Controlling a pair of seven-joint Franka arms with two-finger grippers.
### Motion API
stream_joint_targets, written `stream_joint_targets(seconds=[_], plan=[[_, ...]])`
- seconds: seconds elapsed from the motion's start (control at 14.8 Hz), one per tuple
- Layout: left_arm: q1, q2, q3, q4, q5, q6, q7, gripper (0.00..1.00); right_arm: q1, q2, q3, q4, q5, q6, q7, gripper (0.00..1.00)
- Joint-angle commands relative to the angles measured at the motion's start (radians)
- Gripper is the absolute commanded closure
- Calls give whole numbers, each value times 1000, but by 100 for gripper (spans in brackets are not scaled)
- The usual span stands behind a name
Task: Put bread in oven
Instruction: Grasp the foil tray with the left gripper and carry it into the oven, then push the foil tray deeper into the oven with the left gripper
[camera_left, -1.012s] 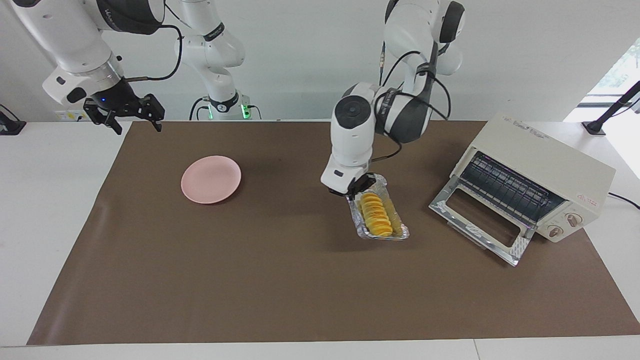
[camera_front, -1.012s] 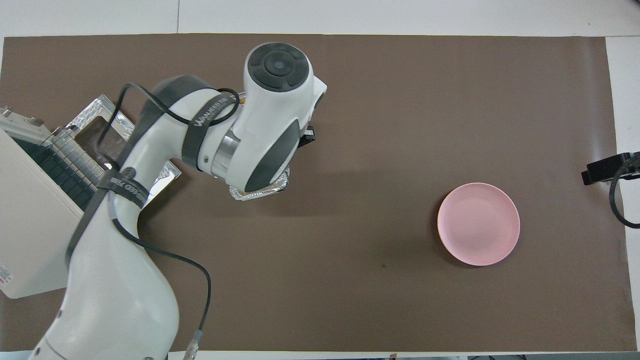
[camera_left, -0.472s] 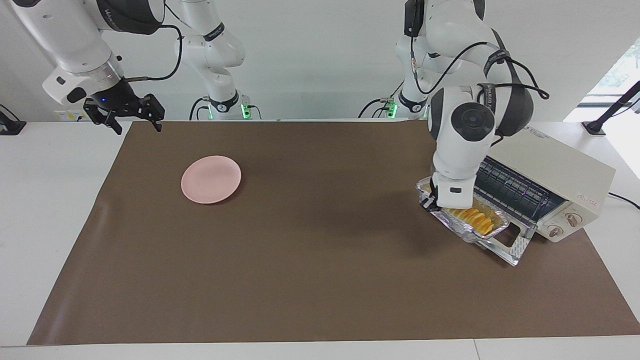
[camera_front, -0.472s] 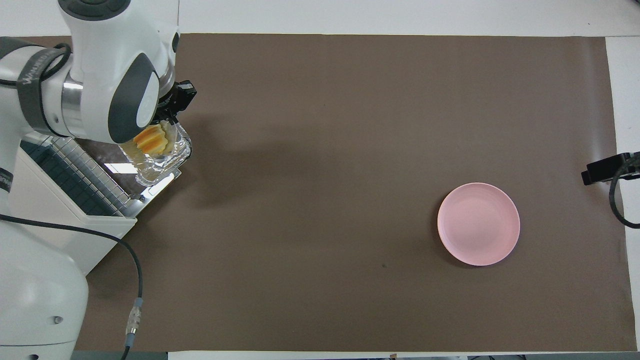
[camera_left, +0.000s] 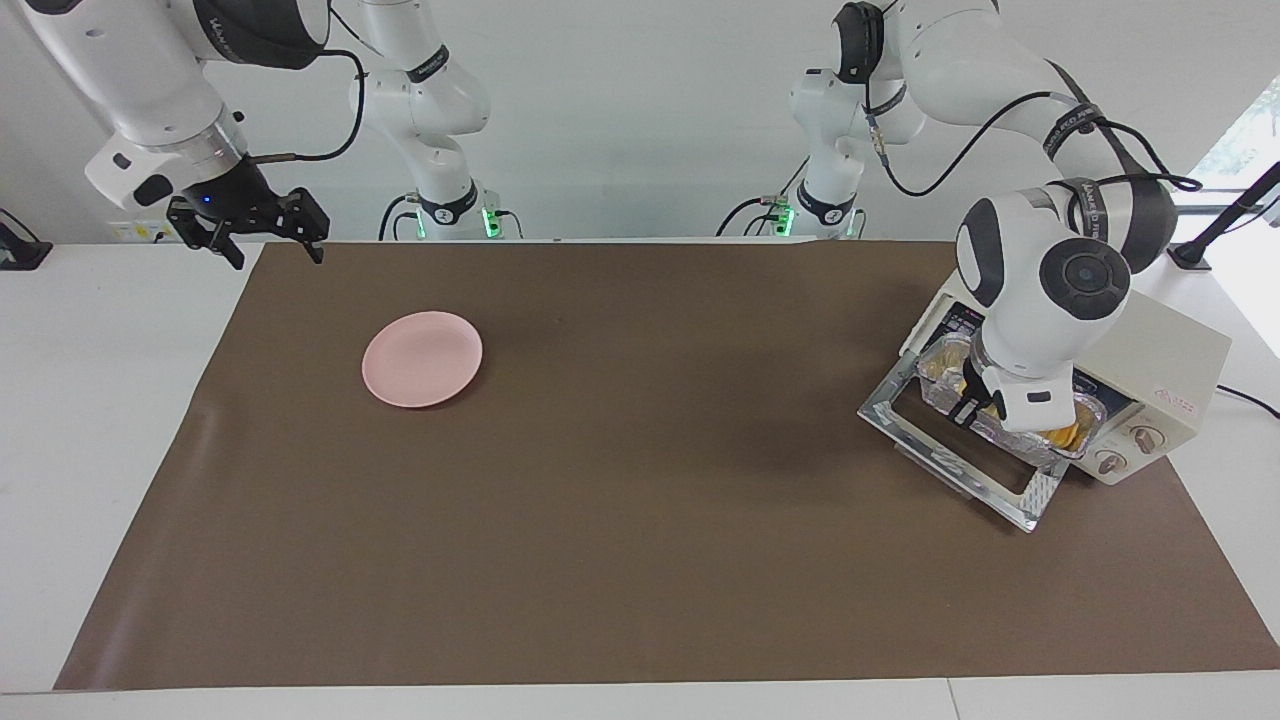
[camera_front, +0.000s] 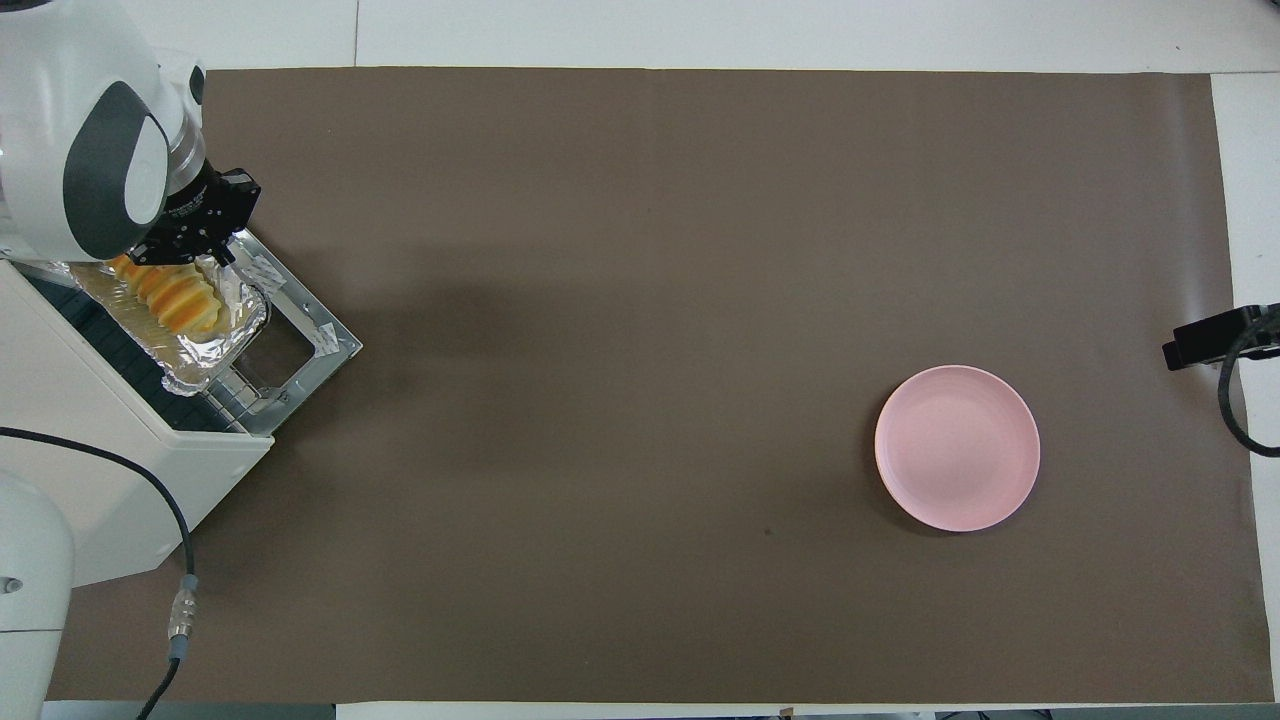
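I am looking at the left gripper (camera_left: 972, 400), which is standing at the mouth of the oven (camera_left: 1150, 350), above the lowered glass door (camera_left: 955, 440). Its fingers are closed on the rim of the foil tray (camera_front: 215, 345), at the tray's long side that faces the door. The bread (camera_front: 165, 295) is lying inside this tray. In the overhead view I am seeing its yellow-orange ridged slices clearly, while in the facing view the wrist of the arm is covering most of it and only a small orange piece is showing under the gripper.

The tray is sitting across the oven's opening, partly over the wire rack (camera_front: 100, 330) and partly over the inner edge of the door. I cannot tell if it is resting on the rack or hanging just above it.

The oven itself is standing at the left arm's end of the table, on the brown mat (camera_left: 640, 520), with its two knobs facing away from the robots.

The right gripper (camera_left: 262, 240) is waiting in the air over the middle of the mat's edge at the right arm's end, with fingers spread apart and nothing between them. The pink plate (camera_left: 422, 358) is lying on the mat toward that end, well apart from the oven.
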Motion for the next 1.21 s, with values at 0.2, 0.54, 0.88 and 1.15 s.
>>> stream_joint_targets(seconds=[0.2, 0.54, 0.88, 1.15], plan=[[34, -64, -1, -138, 25, 17, 2, 100, -13, 6, 10, 14, -10, -18, -19, 0], [23, -111, 2, -242, 86, 20, 2, 100, -13, 6, 10, 14, -8, -18, -17, 0], [20, -139, 2, -307, 118, 49, -2, 100, -13, 6, 10, 14, -10, -18, -17, 0], [19, -170, 2, -385, 118, 112, -1, 100, -13, 6, 10, 14, -10, -18, -17, 0]])
